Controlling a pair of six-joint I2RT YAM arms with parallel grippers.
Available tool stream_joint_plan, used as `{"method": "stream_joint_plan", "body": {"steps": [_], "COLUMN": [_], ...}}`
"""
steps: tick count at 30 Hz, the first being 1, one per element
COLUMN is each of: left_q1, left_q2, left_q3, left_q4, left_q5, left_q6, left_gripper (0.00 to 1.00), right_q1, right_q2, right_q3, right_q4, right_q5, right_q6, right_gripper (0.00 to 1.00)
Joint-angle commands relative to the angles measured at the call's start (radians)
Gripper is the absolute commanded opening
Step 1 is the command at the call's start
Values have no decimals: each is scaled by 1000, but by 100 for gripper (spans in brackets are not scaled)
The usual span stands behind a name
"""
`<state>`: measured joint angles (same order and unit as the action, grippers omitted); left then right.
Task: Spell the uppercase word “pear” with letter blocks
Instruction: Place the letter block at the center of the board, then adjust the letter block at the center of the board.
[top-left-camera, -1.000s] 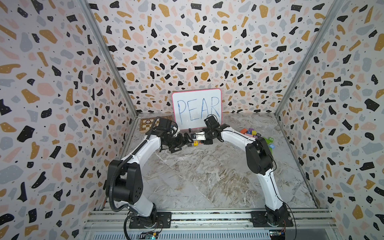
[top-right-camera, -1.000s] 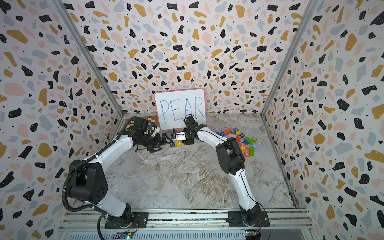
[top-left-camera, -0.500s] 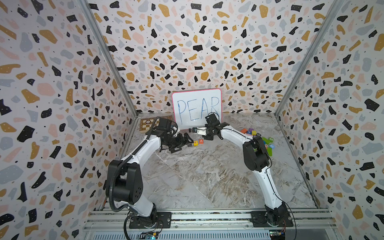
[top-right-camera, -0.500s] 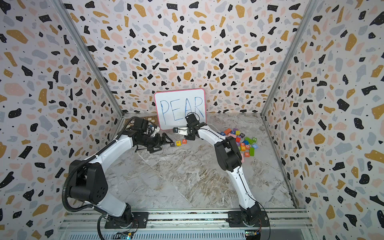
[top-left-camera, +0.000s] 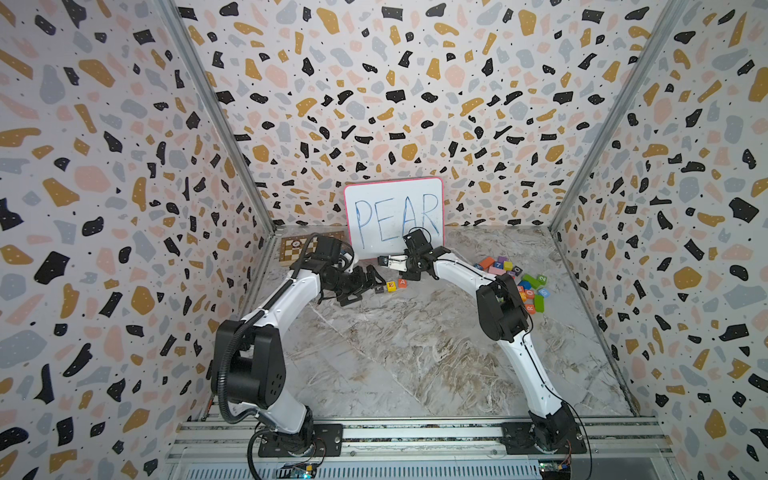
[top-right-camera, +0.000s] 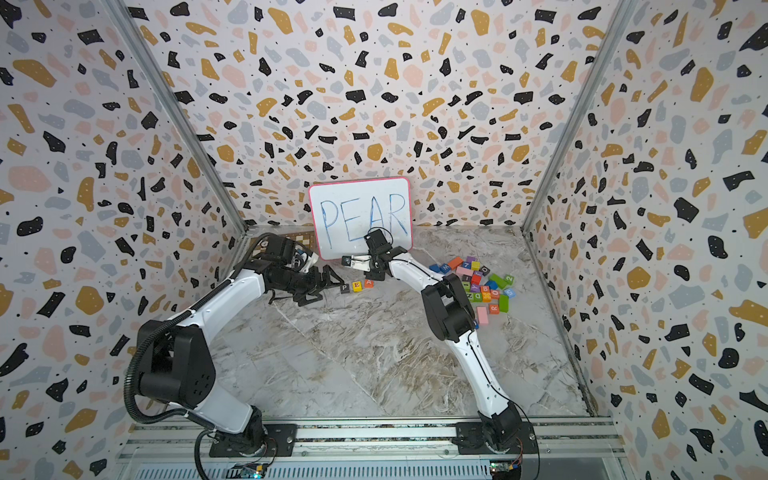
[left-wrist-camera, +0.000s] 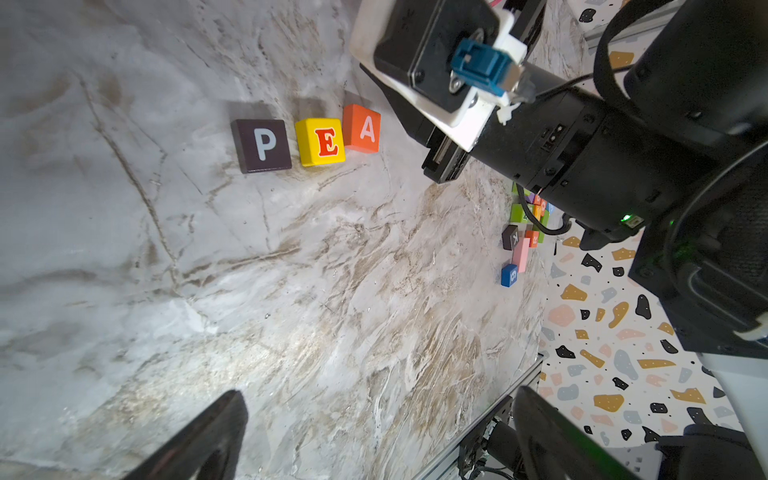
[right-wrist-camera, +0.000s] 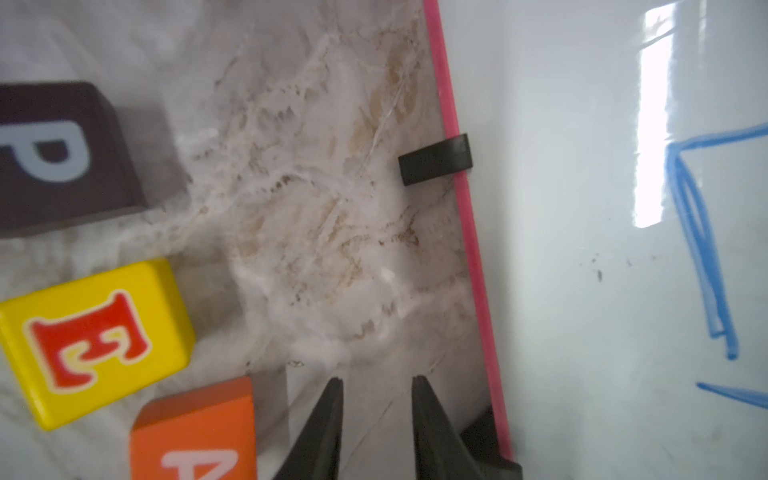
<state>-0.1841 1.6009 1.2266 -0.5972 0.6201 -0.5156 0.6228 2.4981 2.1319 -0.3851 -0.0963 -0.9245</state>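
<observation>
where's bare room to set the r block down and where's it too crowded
Widest bare patch: the marble floor in front of the P-E-A row, down to the front rail. The slot just past the A block is bare, but the right gripper hangs close by it. Crowded: the block pile around the R block.

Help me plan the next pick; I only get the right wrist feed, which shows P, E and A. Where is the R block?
Observer: The R block lies letter-up at the near edge of the pile, between a pink block and a green block.
Operator: Is the left arm near the row?
Observer: Yes. The left gripper hovers open and empty beside the P block, at the far end of the row from you.
</observation>
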Motion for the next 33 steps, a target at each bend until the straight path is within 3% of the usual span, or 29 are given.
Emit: {"method": "stream_joint_plan", "body": {"steps": [1,33], "left_q1": [11,29], "left_q2": [-31,-52], "left_q3": [-2,-15], "left_q4": [12,16], "left_q5": [14,27], "left_q6": [11,4], "left_gripper": [99,99], "right_q1": [11,35], "right_q2": [11,-7], "right_q3": [43,58], "right_q4": [-26,-69], "right_q5": [6,15], "right_q6": [1,-33], "right_gripper": [31,31]}}
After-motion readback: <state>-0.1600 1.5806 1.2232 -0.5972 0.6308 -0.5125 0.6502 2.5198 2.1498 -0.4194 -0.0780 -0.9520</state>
